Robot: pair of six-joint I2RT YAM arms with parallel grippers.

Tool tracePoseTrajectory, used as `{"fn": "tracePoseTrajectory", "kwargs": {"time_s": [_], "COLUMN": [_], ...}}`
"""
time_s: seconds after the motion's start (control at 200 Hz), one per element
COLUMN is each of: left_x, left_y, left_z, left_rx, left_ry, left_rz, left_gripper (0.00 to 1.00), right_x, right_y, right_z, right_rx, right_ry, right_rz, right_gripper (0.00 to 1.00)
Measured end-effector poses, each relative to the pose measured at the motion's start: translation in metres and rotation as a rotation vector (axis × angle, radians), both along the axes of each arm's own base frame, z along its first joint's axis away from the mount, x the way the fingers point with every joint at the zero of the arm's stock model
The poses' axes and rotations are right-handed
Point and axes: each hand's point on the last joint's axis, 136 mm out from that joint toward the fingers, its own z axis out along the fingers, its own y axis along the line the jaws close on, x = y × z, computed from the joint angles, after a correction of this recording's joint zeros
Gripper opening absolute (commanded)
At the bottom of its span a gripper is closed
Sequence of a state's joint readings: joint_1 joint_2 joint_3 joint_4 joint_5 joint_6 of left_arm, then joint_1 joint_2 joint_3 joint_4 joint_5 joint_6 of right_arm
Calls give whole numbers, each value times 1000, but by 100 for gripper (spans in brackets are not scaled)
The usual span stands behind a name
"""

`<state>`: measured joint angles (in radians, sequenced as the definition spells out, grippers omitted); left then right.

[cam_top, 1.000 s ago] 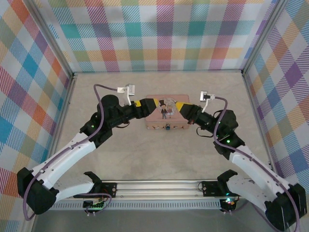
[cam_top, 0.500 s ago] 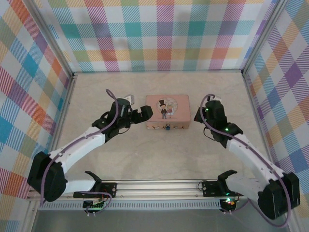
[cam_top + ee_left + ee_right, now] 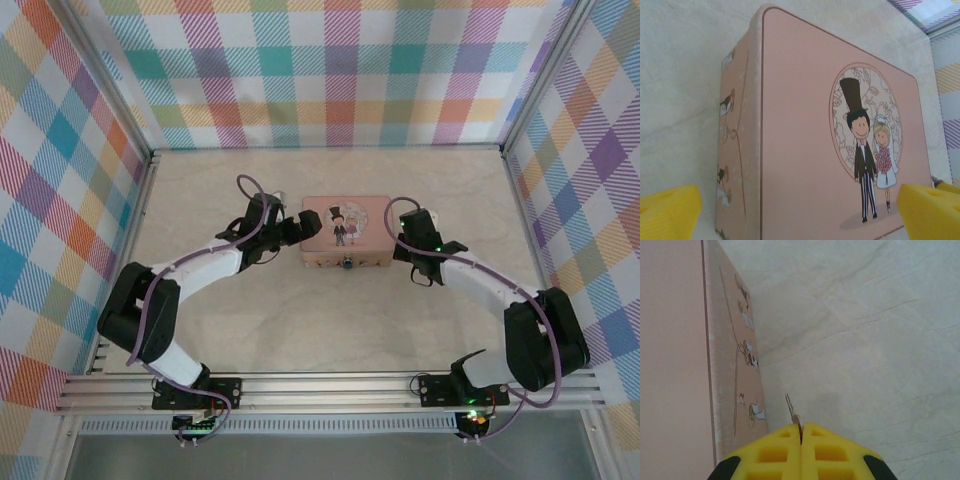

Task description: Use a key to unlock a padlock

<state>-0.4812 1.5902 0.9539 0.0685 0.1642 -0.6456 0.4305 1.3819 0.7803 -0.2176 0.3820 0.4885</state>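
The padlock (image 3: 347,264) is a tiny bluish lock hanging on the near wall of the pink tin (image 3: 345,228). My right gripper (image 3: 801,434) is shut on the key (image 3: 792,411), whose thin silvery blade sticks out past the yellow fingertips, just right of the tin's end wall (image 3: 735,370). From above, the right gripper (image 3: 399,238) sits at the tin's right end. My left gripper (image 3: 800,212) is open, its yellow fingers (image 3: 667,210) spread wide beside the tin's left end. From above, the left gripper (image 3: 306,228) is at the tin's left end.
The tin stands mid-table on a pale marble-look surface (image 3: 330,320). Checked walls (image 3: 330,70) close in the back and both sides. A metal rail (image 3: 330,385) with both arm bases runs along the near edge.
Both grippers have drawn back off the tin's lid to its two ends and dropped lower. The left jaws have opened a little wider. The right stays shut on the key.
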Motion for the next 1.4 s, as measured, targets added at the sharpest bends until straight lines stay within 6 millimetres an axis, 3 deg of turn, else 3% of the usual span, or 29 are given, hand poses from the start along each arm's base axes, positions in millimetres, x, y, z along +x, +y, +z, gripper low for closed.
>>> {"fn": "tracePoseTrajectory", "kwargs": {"time_s": [0.27, 0.51, 0.685, 0.865, 1.005, 1.15, 1.255, 1.405], "left_x": [20, 24, 6, -25, -56, -92, -107, -107], "left_y": [-5, 7, 22, 28, 13, -11, -19, -30], "left_z": [-5, 3, 35, 57, 49, 23, 1, -18], "left_rx": [-57, -68, -75, -109, -105, -95, -81, -63], "left_ry": [9, -4, -69, -117, -116, -107, -104, -153], "left_rz": [9, 45, 70, 27, -81, -215, -269, -313], "left_gripper": [100, 100, 100, 100, 100, 100, 100, 100], "right_x": [0, -9, -20, -21, -1, 39, 71, 117], "right_y": [21, 50, 58, 45, 44, 50, 60, 78], "right_z": [2, 2, 6, 32, 73, 107, 106, 85], "right_rx": [71, 143, 170, 116, 81, 74, 72, 70], "right_ry": [-2, 6, 11, -31, -107, -164, -148, -85], "right_rz": [67, 146, 168, 150, 165, 177, 197, 236], "right_gripper": [0, 0, 0, 0, 0, 0, 0, 0]}}
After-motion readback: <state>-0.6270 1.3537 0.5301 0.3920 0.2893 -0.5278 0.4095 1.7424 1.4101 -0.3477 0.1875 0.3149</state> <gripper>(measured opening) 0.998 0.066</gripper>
